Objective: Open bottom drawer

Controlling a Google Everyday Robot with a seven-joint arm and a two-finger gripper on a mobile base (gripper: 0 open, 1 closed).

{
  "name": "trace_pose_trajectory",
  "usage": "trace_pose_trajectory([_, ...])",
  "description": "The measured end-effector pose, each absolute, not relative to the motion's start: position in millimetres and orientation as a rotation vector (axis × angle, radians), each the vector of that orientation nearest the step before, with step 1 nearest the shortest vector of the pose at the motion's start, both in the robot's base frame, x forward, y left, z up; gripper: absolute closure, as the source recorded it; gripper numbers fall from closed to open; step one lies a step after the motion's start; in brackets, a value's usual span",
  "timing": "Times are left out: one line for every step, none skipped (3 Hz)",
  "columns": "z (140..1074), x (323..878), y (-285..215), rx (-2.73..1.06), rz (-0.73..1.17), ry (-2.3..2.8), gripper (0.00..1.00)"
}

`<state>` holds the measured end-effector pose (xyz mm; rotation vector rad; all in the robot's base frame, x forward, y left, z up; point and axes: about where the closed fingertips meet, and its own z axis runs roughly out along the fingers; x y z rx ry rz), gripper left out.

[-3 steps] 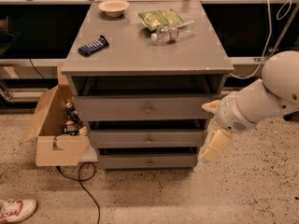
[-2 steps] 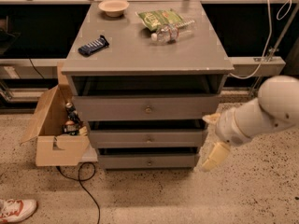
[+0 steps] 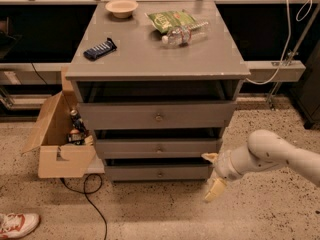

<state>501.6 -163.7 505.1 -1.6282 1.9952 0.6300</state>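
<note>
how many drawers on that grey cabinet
3, stacked: the top drawer is widest, the middle drawer sits below it, and the bottom drawer is nearest the floor. The tool hangs open by the bottom drawer's right end.

Smooth white rounded arm (image 3: pixel 280 154), bulbous joint; cream jaws, spread, low right of bottom drawer (image 3: pixel 160 173).
</note>
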Motion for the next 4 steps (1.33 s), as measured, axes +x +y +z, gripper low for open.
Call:
trace_pose_trajectory([416.9, 503.8, -134.5, -1.718, 0.68, 2.012, 0.0])
trace_pose_trajectory([407.0, 504.8, -134.6, -1.713, 0.685, 2.0, 0.0])
trace_pose_trajectory([360.6, 528.2, -131.7, -1.767, 0.623, 1.976, 0.0])
trace_pose_trajectory([299.2, 555.2, -114.9, -1.833, 0.602, 1.925, 0.0])
